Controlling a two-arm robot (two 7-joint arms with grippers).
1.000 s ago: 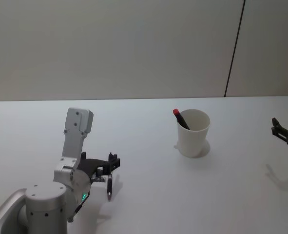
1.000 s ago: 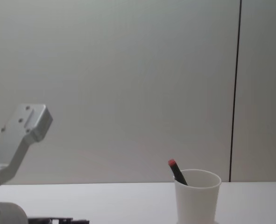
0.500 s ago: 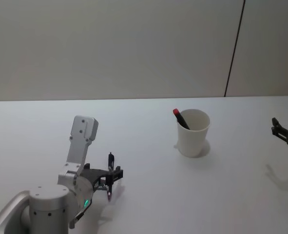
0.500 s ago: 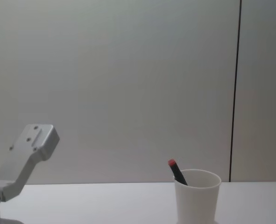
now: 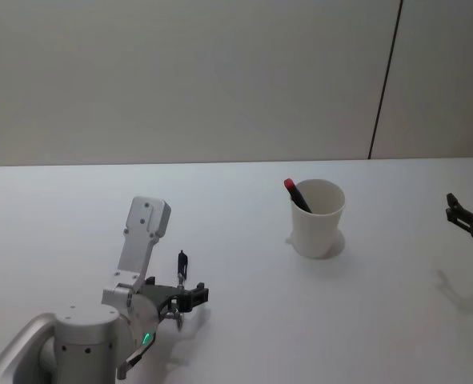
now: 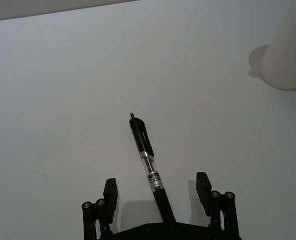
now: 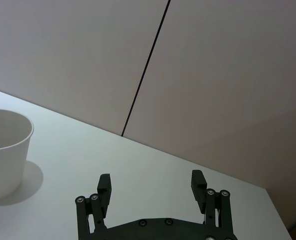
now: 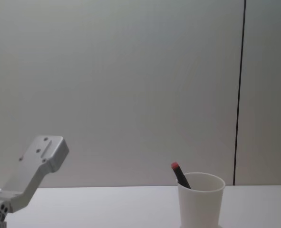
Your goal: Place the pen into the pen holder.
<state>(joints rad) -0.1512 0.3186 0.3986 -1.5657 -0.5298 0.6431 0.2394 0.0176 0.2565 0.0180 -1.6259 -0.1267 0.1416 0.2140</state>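
Note:
A black pen (image 6: pixel 146 159) with a clear middle section lies flat on the white table. My left gripper (image 6: pixel 156 178) is open and low over it, one finger on each side of the pen's grip half, touching neither. In the head view that gripper (image 5: pixel 185 298) is near the front left, with the pen (image 5: pixel 182 263) pointing away from it. The pen holder (image 5: pixel 316 220), a white paper cup, stands upright at centre right and holds a red-capped pen (image 5: pixel 294 192). The cup also appears in the chest view (image 8: pixel 200 199). My right gripper (image 5: pixel 465 216) is parked open at the far right.
The white tabletop (image 5: pixel 244 336) runs bare between the left gripper and the cup. A plain wall with a dark vertical seam (image 5: pixel 384 80) stands behind the table. The right wrist view has the cup (image 7: pixel 5 150) well off to one side of the right gripper (image 7: pixel 152 182).
My left arm has dropped lower and shifted toward the table's middle, bringing its open fingers down on either side of the pen. The cup and the right arm have not moved.

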